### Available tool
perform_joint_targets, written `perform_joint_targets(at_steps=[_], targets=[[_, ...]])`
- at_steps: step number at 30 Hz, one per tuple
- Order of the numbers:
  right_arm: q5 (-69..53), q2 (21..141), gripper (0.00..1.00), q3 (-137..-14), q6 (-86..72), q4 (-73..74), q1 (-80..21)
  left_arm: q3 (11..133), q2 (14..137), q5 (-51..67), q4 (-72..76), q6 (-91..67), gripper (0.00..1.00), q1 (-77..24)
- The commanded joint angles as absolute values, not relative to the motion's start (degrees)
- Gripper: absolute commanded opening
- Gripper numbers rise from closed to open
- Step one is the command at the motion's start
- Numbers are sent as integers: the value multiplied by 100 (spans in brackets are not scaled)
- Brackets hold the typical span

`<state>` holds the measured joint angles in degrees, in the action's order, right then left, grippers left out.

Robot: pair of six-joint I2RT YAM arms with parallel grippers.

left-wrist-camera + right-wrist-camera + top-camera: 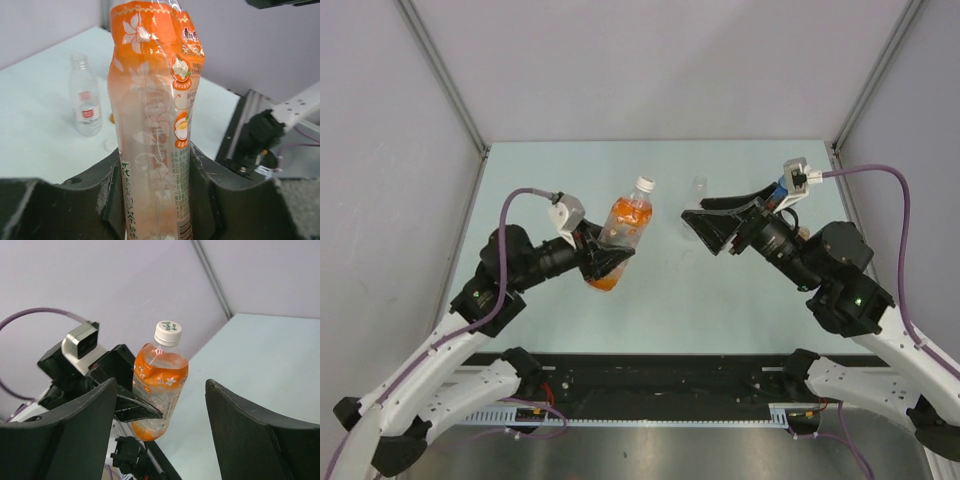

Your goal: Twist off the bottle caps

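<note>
My left gripper [605, 255] is shut on an orange-drink bottle [623, 228] and holds it tilted above the table. The bottle's white cap [644, 185] is on its neck and points to the far right. In the left wrist view the fingers [205, 185] clamp the labelled body [155, 100]. My right gripper [702, 232] is open and empty, to the right of the bottle and apart from it. In the right wrist view the bottle [160, 375] and its cap [167, 332] show between the spread jaws, farther off. A clear bottle [697, 190] stands uncapped behind.
The clear bottle [85, 102] stands on the pale table [540, 180]. A small white cap [108, 145] and a small orange object [111, 118] lie beside it. Grey walls enclose the table on three sides. A black rail [660, 375] runs along the near edge.
</note>
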<state>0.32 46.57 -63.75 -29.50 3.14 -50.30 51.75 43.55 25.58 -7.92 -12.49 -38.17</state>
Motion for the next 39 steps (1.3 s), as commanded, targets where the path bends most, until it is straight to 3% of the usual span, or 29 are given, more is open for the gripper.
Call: perform_joint_targets(at_steps=[1,9,18,39], targets=[[1254,4842,74,-6662,-2927,562,-5412,5115,4192,426,-1072,-458,0,-4541],[2257,5282,75,-7172,-2988,1037,-5941,4274,3850,-2220,-116,990,0,-5940],[2584,5405,75,-7242,-3225,1055,-6337,3604,3841,-3655,1422,2118,0,-6811],[2303,6003,66,-7277,-3340,378,-6425,3893,4228,-3375,1283,2057,0,-7268]])
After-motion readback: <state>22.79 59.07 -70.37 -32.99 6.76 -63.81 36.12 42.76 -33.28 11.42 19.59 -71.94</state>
